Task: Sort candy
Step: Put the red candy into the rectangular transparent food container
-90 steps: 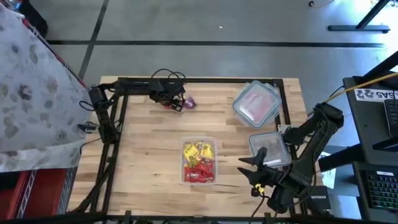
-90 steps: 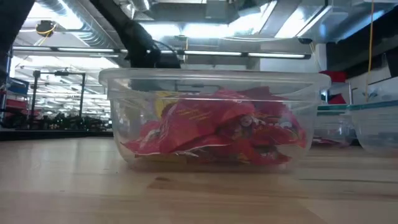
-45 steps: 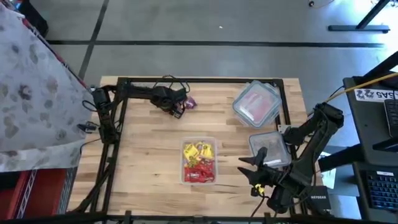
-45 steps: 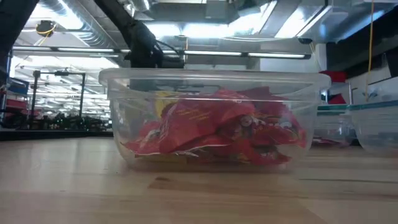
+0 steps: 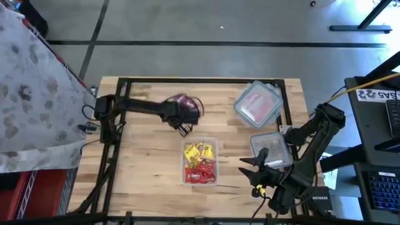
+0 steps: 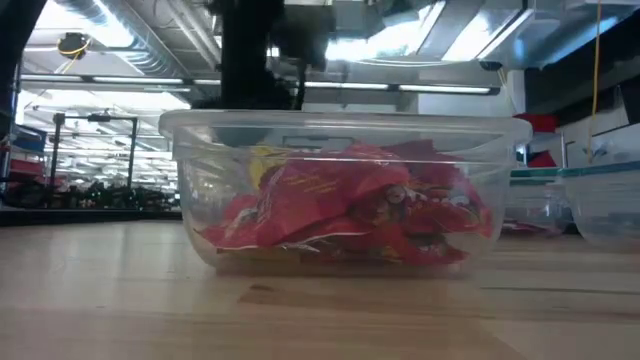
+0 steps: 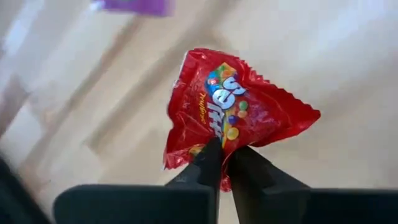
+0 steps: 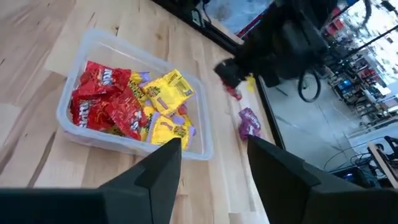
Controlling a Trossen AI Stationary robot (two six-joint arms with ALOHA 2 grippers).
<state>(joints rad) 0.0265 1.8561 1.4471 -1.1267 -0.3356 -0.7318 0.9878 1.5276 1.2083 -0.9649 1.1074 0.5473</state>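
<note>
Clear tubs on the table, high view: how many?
3. One mid-table holding the red and yellow candy, one with a lid at the far right corner, one by the right gripper. None look hidden.

Left gripper (image 5: 185, 127) moved from far edge toward tub (image 5: 200, 162), red packet (image 7: 230, 112) lifted

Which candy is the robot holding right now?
The red packet, pinched by its edge in the left gripper fingers, up off the table. The other red ones lie in the clear tub; a purple one lies on the wood.
</note>
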